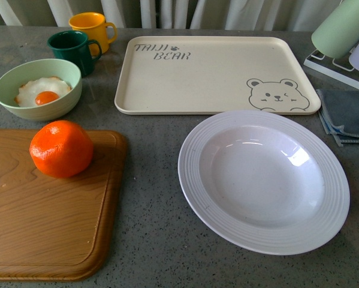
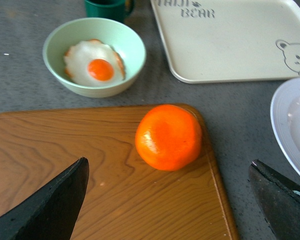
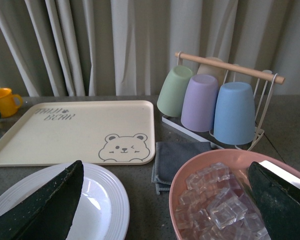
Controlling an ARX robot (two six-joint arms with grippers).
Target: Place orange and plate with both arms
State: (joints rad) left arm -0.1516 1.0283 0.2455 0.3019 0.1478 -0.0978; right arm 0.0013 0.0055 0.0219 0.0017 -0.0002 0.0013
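Note:
The orange (image 1: 61, 148) sits on a wooden cutting board (image 1: 41, 222) at the left. The white ribbed plate (image 1: 263, 180) lies on the grey table at the right, just in front of the cream bear tray (image 1: 212, 75). Neither gripper shows in the front view. In the left wrist view my left gripper (image 2: 170, 200) is open and empty, a little short of the orange (image 2: 168, 136). In the right wrist view my right gripper (image 3: 165, 200) is open and empty, with the plate's edge (image 3: 107, 200) by one finger.
A pale green bowl (image 1: 38, 89) with a fried egg, a dark green mug (image 1: 74, 51) and a yellow mug (image 1: 92, 29) stand back left. A pink bowl of ice cubes (image 3: 222, 200), a grey cloth (image 3: 177, 157) and a rack of pastel cups (image 3: 210, 102) are at the right.

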